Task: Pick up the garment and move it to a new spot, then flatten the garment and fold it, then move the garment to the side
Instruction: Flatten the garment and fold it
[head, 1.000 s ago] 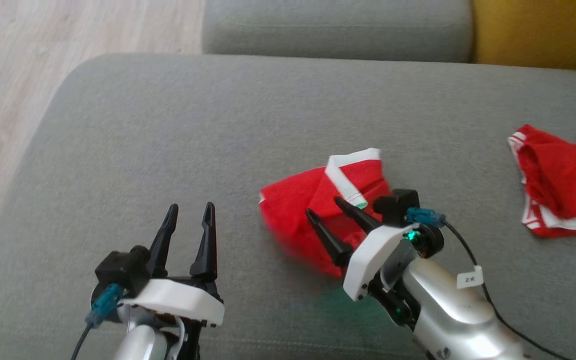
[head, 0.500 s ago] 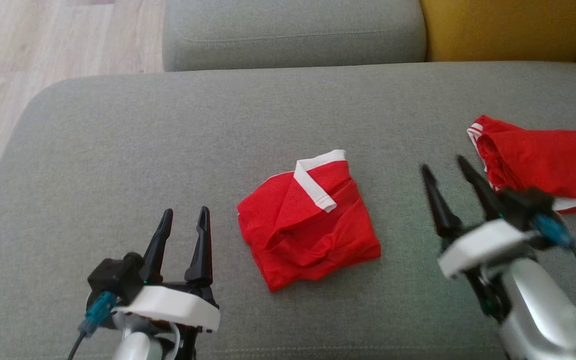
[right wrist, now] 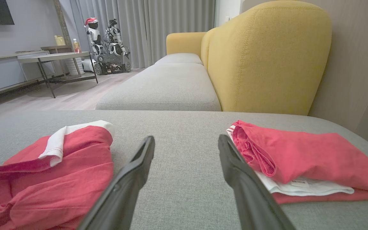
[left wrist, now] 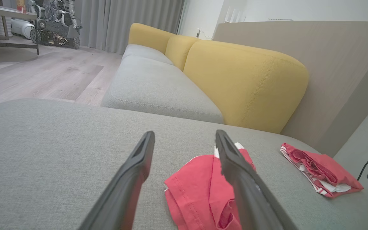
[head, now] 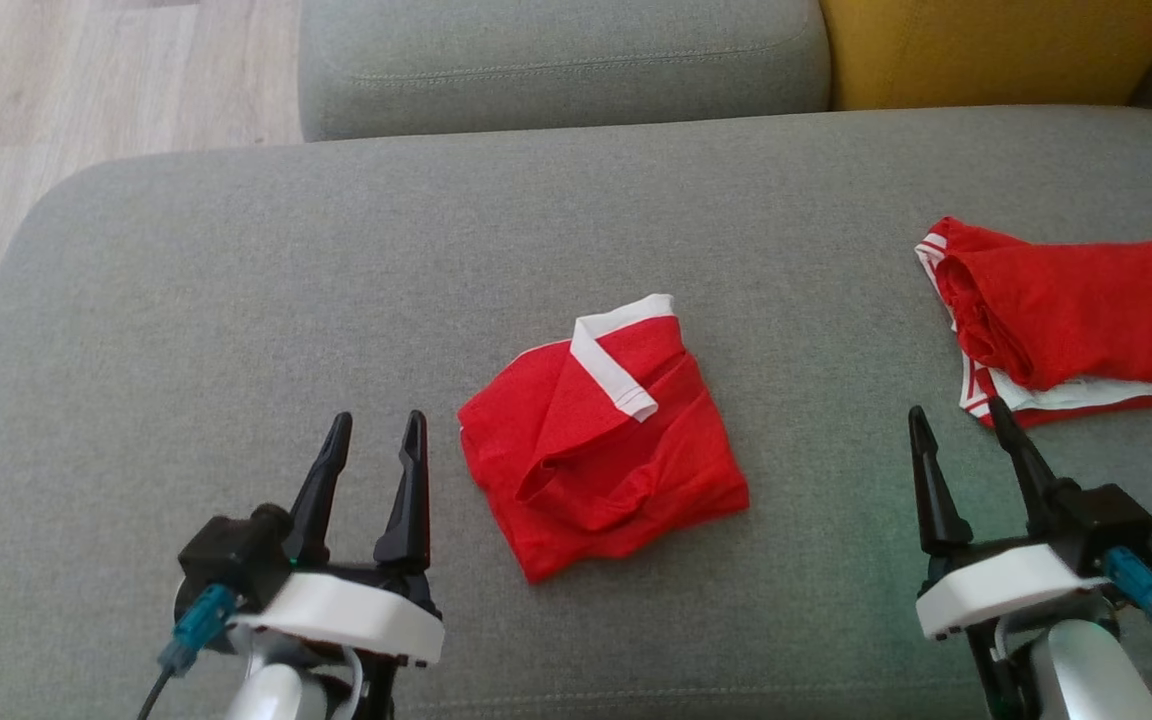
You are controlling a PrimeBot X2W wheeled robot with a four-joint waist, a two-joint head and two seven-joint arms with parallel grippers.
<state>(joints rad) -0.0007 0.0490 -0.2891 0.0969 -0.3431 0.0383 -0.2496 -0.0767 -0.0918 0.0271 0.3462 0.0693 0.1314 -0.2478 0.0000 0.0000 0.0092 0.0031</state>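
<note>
Red garment [head: 601, 450] loosely folded just right of the fingers of the left gripper [head: 376, 420], farther off to the left of the right gripper [head: 956, 410]; both pairs spread, empty. Likely soft, light, limp: best pinched through the layers at a folded edge.

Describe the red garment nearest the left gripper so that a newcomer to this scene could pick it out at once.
Start at the wide grey cushion in front of the yellow backrest. Near its middle lies a crumpled red garment. Unlike the other red garment at the right, it shows one broad white band folded across its top.
</note>
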